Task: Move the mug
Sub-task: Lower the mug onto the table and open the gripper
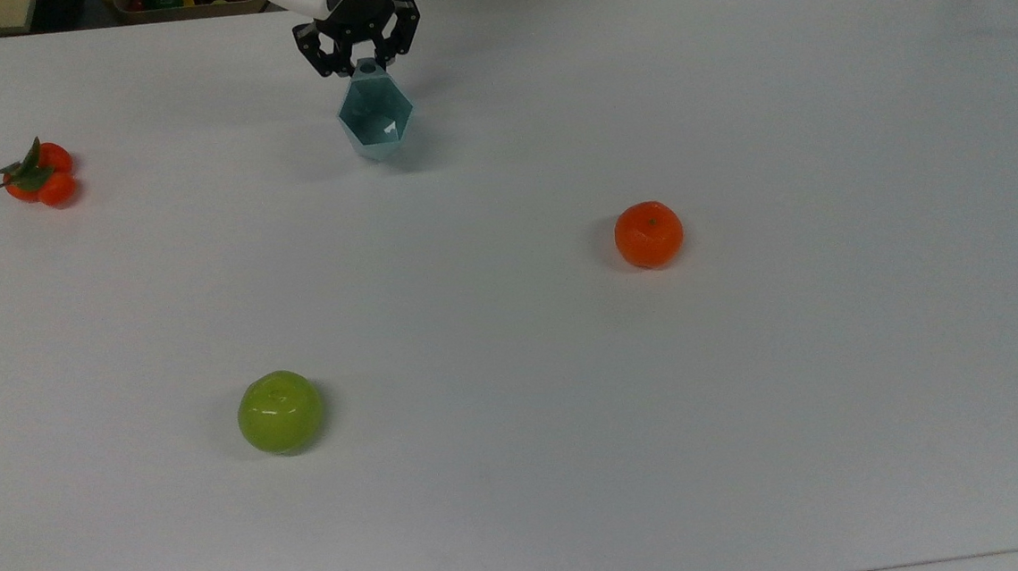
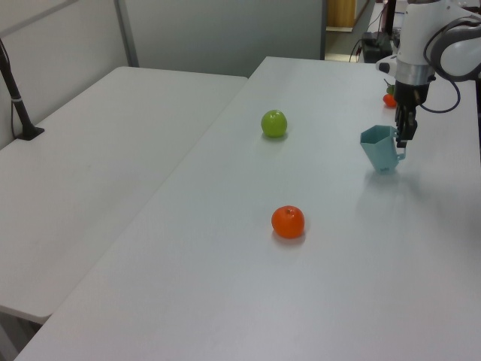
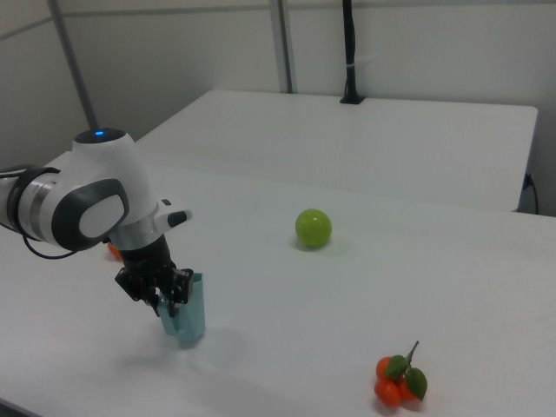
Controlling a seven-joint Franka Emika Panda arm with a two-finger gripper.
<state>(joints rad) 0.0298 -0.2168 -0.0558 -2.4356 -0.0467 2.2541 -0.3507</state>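
No legible text, labels or numbers anywhere.

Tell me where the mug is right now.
The mug sits near the table's far edge in the top view, held at its handle by the gripper.

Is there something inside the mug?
In the top view the mug is open upward and looks empty: only its teal inner walls and a bright glint. The hand holds the handle.

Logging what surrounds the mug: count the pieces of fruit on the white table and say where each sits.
3. In the top view, a green apple sits at lower left, an orange right of centre, and a leafy tangerine cluster by the left edge.
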